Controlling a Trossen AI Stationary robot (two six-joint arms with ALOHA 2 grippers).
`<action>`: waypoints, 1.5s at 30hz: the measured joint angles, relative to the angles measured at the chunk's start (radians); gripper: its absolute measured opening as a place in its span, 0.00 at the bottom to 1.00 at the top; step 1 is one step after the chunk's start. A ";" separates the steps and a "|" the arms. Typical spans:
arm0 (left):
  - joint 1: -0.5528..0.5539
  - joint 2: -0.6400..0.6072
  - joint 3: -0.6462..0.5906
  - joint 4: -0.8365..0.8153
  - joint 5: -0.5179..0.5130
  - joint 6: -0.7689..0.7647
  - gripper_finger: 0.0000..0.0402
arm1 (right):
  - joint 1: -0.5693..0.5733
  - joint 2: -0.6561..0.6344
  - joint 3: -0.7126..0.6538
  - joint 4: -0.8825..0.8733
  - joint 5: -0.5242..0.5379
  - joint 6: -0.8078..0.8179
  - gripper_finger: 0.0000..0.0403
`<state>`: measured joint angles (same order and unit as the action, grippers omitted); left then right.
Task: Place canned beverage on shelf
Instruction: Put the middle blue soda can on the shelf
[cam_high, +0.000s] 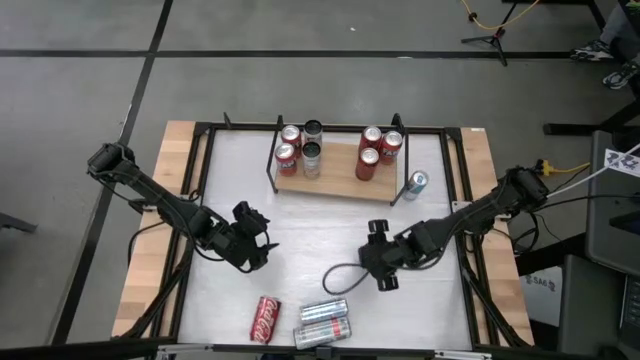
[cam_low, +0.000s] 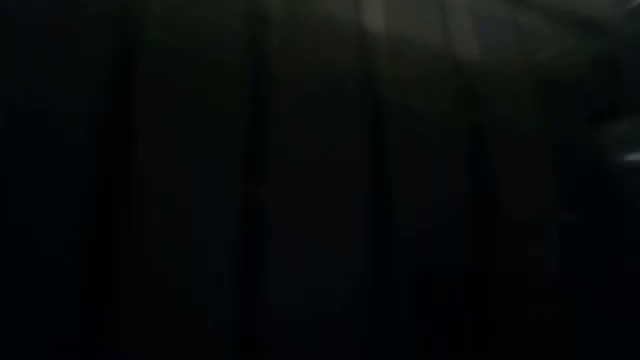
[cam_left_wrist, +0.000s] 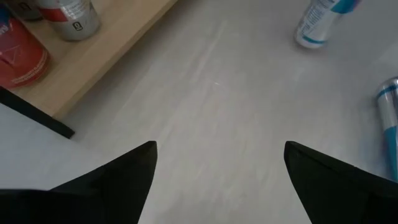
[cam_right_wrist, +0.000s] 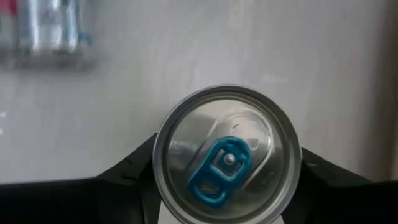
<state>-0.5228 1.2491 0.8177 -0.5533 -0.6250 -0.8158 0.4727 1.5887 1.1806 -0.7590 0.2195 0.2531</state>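
Right gripper (cam_right_wrist: 227, 171) mid-table, toward the near right, clenched around a can (cam_right_wrist: 227, 155) seated upright between its fingers, blue tab up. Left gripper (cam_high: 257, 243) spread empty. Shelf (cam_high: 335, 180) at far edge.

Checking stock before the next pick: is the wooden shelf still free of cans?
No. The shelf already carries several upright cans, red ones and silver ones.

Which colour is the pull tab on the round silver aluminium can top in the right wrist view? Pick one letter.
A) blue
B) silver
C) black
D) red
A: the silver can top carries a bright blue pull tab at its middle.
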 joint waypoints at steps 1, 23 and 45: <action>0.004 0.000 0.000 0.001 0.000 0.001 0.86 | -0.015 0.000 0.012 0.003 -0.002 -0.003 0.54; 0.094 0.002 0.000 0.154 -0.021 0.094 0.86 | -0.483 0.000 0.329 -0.049 -0.153 -0.414 0.57; 0.093 0.002 0.000 0.207 -0.021 0.092 0.86 | -0.981 0.096 0.378 0.028 -0.486 -0.675 0.58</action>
<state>-0.4294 1.2509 0.8173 -0.3462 -0.6460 -0.7233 -0.5085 1.6848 1.5585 -0.7309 -0.2665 -0.4218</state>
